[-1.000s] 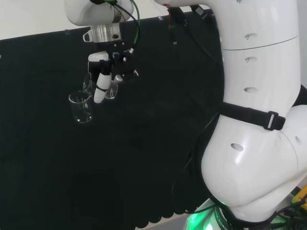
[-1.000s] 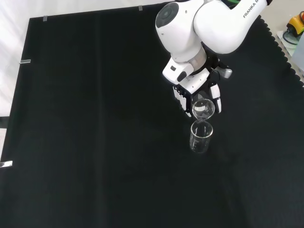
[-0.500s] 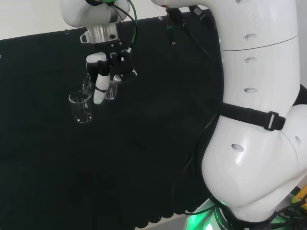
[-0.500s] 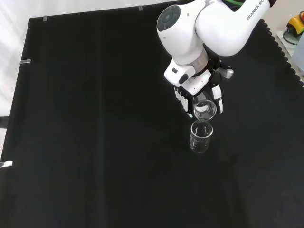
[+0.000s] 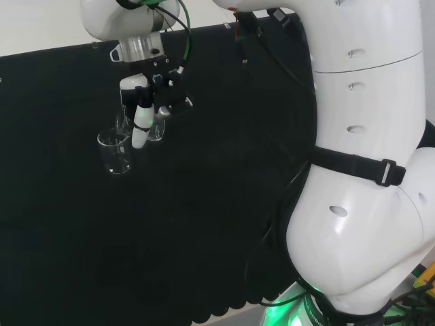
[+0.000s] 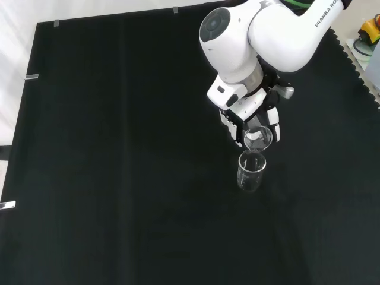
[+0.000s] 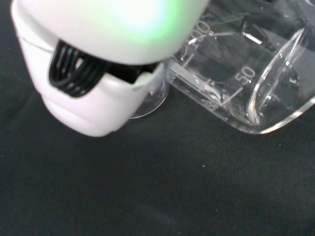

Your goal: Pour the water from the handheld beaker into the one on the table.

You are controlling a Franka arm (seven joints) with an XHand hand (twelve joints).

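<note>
Two beakers (image 6: 252, 171), contents apparently clear.

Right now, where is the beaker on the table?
In the front view the table beaker stands right of centre on the black cloth, just below the hand and its tipped handheld beaker.

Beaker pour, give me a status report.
Hand shut on tilted beaker. Its lip over standing beaker on the cloth. Nothing in the way.
</note>
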